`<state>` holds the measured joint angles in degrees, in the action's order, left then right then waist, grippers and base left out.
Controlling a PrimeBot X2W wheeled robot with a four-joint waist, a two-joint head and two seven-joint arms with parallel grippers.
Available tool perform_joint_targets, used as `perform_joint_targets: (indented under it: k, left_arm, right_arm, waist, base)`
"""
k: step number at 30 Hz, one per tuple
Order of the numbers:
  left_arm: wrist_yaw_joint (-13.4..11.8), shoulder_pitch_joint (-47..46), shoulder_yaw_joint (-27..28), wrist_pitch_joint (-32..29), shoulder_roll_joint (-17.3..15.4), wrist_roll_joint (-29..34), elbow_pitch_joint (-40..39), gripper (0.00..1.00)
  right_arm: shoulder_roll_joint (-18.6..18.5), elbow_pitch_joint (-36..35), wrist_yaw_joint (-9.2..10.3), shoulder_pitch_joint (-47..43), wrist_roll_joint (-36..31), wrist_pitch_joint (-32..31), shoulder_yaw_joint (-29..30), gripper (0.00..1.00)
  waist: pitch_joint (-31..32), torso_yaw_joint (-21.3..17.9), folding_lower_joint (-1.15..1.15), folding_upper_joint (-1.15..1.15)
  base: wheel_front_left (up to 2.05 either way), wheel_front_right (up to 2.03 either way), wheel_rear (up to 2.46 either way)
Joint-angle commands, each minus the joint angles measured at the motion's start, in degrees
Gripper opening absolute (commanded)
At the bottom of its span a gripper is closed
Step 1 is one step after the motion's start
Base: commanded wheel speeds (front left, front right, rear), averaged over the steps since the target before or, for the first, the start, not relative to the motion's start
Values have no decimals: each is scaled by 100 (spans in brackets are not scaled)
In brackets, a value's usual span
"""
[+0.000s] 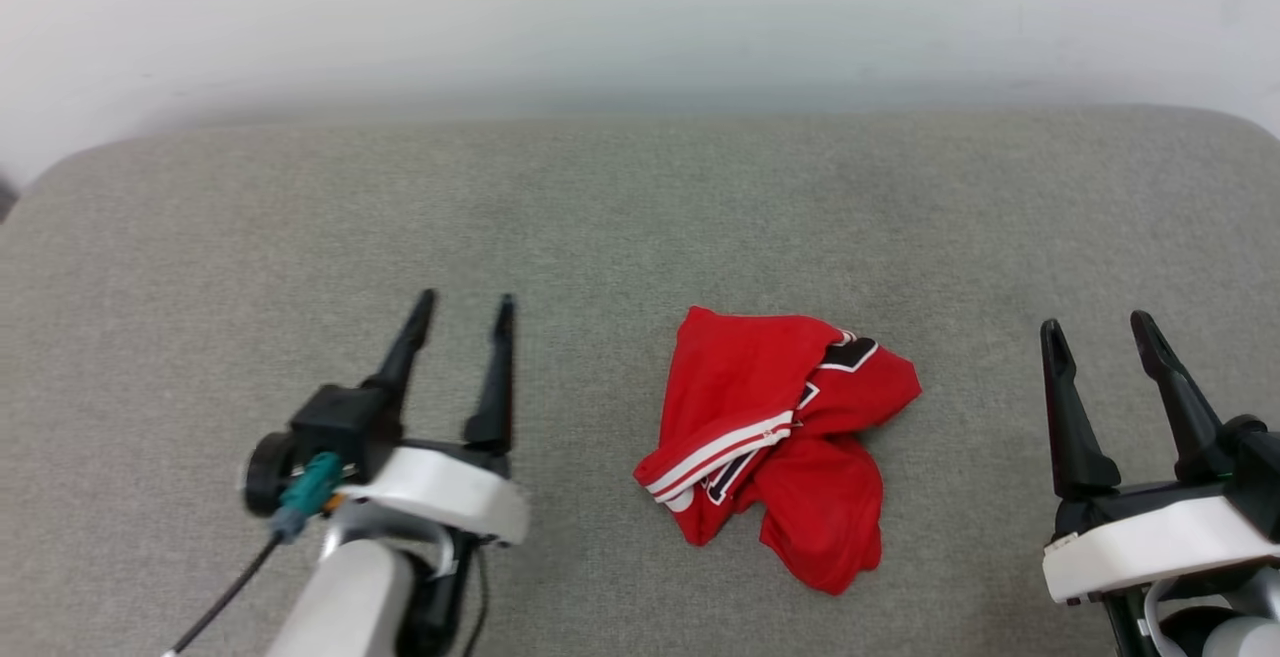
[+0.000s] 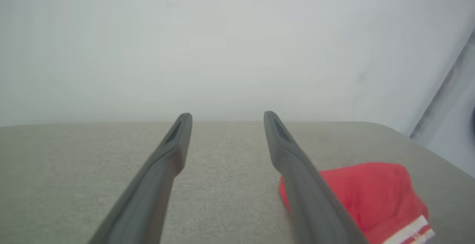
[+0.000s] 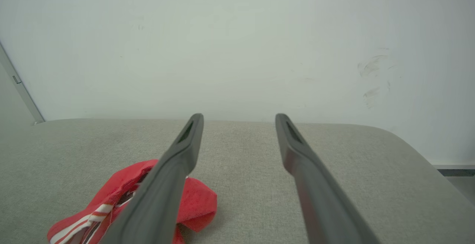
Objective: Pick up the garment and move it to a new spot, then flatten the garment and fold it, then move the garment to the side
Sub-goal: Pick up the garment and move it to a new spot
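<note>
Garment is lying bunched in a heap on the near half of the counter, roughly centred and a touch toward the robot's right. Striped trim and bits of black lettering are poking out of the folds, so it's sitting crumpled, not flat. My read is that no step has been done on it yet.

Left jaws are sitting spread and empty, fingers pointing away from the robot. They are off to the shirt's left, with bare grey fabric in between. Left wrist view is showing the garment partly behind the right-hand finger, not in the gap.

Right jaws are likewise spread and holding nothing, fingers well apart from the shirt on its right. Right wrist view is putting the garment low on the left, partly behind the left-hand finger.

I'm reading this as a ready pose: the arms are flanking the shirt with wide gaps, so either one can go in for the pick. Neither is lined up on the cloth, so each would need to swing inward and drop.

Beyond the shirt, the counter is running bare up to the white wall. That's looking like enough room for the new spot and the flattening.
</note>
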<state>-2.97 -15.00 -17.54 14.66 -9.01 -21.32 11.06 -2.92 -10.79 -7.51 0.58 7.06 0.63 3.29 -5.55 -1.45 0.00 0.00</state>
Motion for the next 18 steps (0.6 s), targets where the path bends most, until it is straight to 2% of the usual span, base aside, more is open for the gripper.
perform_joint_targets:
  k: [1,6,9,18]
  left_arm:
    - [-56,85,81,25,-77,30,-57,100]
    - [-258,458,412,-21,-466,36,-189,100]
    - [-231,624,422,-118,-607,21,-283,100]
    - [-244,1007,351,-327,-672,-102,-454,100]
  right_arm:
    - [4,-28,4,-100,-9,-1,24,100]
    - [4,7,4,-240,35,-56,93,100]
    - [4,58,4,-350,75,-92,132,100]
    - [4,82,4,-611,118,-150,178,100]
  waist:
    - [62,67,0,0]
    - [150,137,0,0]
    - [204,156,0,0]
    - [482,92,0,0]
  base:
    - [0,0,0]
    - [0,0,0]
    - [0,0,0]
    - [0,0,0]
